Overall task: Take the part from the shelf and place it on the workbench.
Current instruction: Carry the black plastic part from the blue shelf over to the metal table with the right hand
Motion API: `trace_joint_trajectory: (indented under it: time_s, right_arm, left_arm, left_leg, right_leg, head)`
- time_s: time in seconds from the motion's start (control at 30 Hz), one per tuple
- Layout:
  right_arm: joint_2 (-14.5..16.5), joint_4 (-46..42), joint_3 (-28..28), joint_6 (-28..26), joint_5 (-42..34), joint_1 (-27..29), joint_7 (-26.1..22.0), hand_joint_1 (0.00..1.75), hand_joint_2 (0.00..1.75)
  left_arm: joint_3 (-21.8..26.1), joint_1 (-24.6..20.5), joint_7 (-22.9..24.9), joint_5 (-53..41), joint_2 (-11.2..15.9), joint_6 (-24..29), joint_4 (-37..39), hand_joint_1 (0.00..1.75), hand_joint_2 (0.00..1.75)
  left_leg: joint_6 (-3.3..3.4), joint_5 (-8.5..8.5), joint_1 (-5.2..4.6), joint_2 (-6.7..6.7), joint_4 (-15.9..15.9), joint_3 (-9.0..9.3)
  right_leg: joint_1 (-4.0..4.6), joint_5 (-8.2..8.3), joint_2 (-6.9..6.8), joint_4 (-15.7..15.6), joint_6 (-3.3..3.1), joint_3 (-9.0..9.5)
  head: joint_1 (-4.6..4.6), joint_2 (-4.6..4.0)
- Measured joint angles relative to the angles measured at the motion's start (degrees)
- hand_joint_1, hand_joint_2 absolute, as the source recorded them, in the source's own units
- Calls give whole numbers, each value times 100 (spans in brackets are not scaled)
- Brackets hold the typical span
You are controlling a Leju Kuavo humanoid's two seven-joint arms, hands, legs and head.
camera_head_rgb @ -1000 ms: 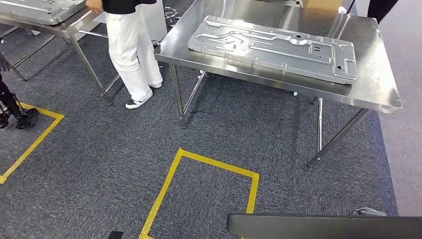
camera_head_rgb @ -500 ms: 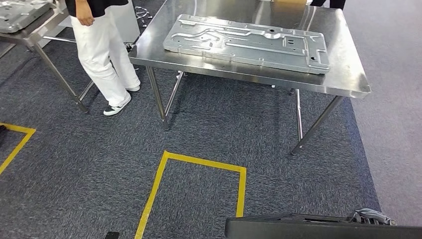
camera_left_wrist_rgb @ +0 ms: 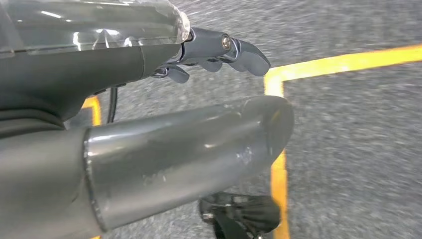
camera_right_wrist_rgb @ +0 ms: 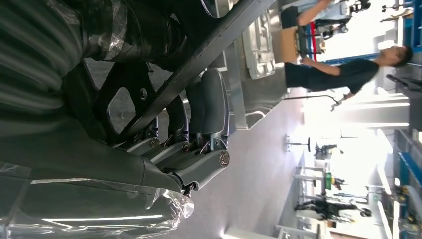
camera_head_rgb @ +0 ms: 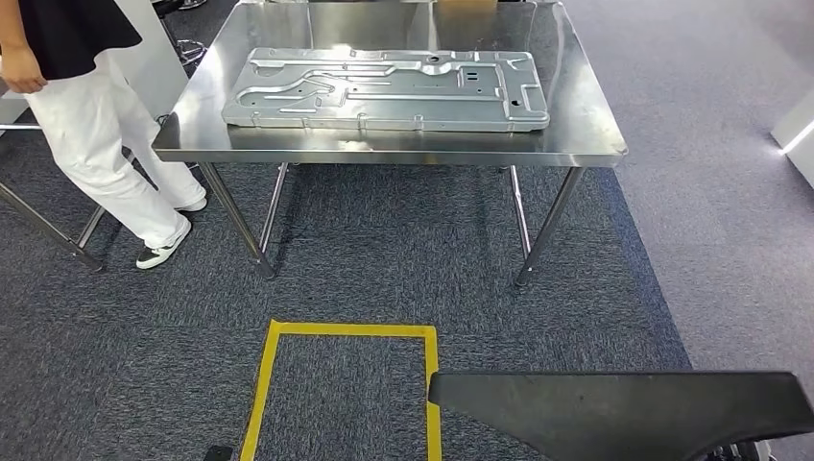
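Left robot hand hanging low, fingers loosely curled, thumb set apart, nothing between them. Right robot hand with dark fingers wrapped against a dark flat part, gripping its edge; part held low ahead of the body.

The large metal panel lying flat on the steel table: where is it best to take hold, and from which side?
Probably the long near edge of the metal panel, coming from the front of the workbench. The panel lies flat, and that edge runs close along the workbench front, its side wall facing outward.
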Motion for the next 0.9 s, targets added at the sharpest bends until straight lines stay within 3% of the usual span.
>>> trace_joint_trajectory:
  time_s: [0.07, 0.2, 0.27, 0.33, 0.37, 0.4, 0.47, 0.53, 0.57, 0.63, 0.73, 0.8, 0.87, 0.9]
  right_arm:
    - [0, -1, 35, -35, 35, 0, 9, 129, 175]
    - [-1, -2, 79, -98, 115, 7, 33, 129, 175]
    - [-2, -3, 100, -108, 122, 7, 44, 129, 175]
    - [-3, 2, 114, -118, 123, 7, 53, 129, 175]
    - [-4, 4, 117, -122, 123, 8, 56, 129, 175]
    - [-4, 5, 118, -126, 123, 9, 58, 129, 175]
    - [-4, 5, 120, -129, 123, 8, 59, 129, 175]
    - [-4, 5, 125, -129, 127, 6, 61, 129, 175]
    - [-4, 4, 133, -130, 134, 6, 63, 129, 175]
    - [-3, 4, 155, -143, 184, 10, 80, 129, 175]
    - [-1, 6, 215, -217, 470, 11, 175, 129, 175]
    - [1, 21, 279, -285, 704, 7, 257, 129, 175]
    - [2, 60, 332, -321, 852, 5, 310, 129, 175]
    - [2, 85, 349, -328, 891, 4, 328, 129, 175]
  left_arm:
    - [0, -11, -43, -2, 39, -33, 0, 0, 0]
    - [3, -16, -99, -12, 68, -80, -1, 0, 0]
    - [4, -20, -113, -14, 70, -90, -1, 0, 0]
    - [6, -18, -116, -14, 73, -91, -1, 0, 0]
    - [7, -17, -116, -14, 74, -91, -1, 0, 0]
    - [7, -16, -116, -14, 74, -91, 0, 0, 0]
    - [7, -16, -116, -13, 73, -92, 0, 0, 0]
    - [7, -19, -118, -14, 73, -93, -1, 0, 0]
    - [7, -22, -120, -16, 74, -94, -1, 0, 0]
    - [8, -27, -126, -29, 77, -95, -1, 0, 0]
    - [11, -29, -104, -59, 81, -120, 0, 0, 0]
    - [19, -29, -63, -75, 79, -156, 0, 0, 0]
    - [39, -24, -31, -90, 78, -177, -1, 0, 0]
    - [56, -18, -21, -95, 79, -181, -1, 0, 0]
  left_leg:
    - [56, 188, -37, -19, -425, 126]
    - [142, 216, -18, -7, -546, 167]
    - [194, 241, 12, 15, -587, 187]
    - [211, 232, 10, 29, -589, 187]
    - [210, 223, 9, 34, -589, 193]
    - [205, 211, 11, 36, -588, 206]
    - [175, 176, 16, 33, -588, 258]
    - [119, 134, 5, 31, -583, 296]
    - [86, 119, -3, 33, -583, 303]
    - [22, 109, -11, 37, -601, 309]
    - [-62, 23, 6, 30, -523, 298]
    - [-84, -259, 11, 24, -36, 75]
    - [-92, -583, 8, 22, 701, -313]
    - [-91, -641, 6, 21, 953, -457]
  right_leg:
    - [19, -42, 31, 19, 49, 18]
    - [9, -128, 25, 101, 162, -23]
    - [-9, -414, -19, 574, 216, -240]
    - [-44, -737, -45, 1308, 262, -623]
    - [-63, -779, -52, 1545, 280, -761]
    - [-78, -699, -61, 1570, 292, -798]
    - [-102, -268, -85, 977, 292, -541]
    - [-93, 20, -105, 259, 262, -201]
    - [-79, 60, -107, 74, 242, -118]
    - [-45, 38, -91, 18, 200, -107]
    - [-66, 57, -102, -41, 96, -76]
    - [-71, 59, -148, -74, 31, -55]
    - [-40, 40, -203, -72, -16, -48]
    - [-23, 29, -233, -70, -30, -40]
  head:
    - [1, 0]
    - [3, 0]
    - [7, 0]
    - [9, 0]
    - [9, 0]
    - [10, 0]
    - [10, 0]
    - [10, 0]
    - [9, 0]
    - [7, 0]
    - [6, 0]
    - [5, 0]
    - [4, 0]
    - [4, 0]
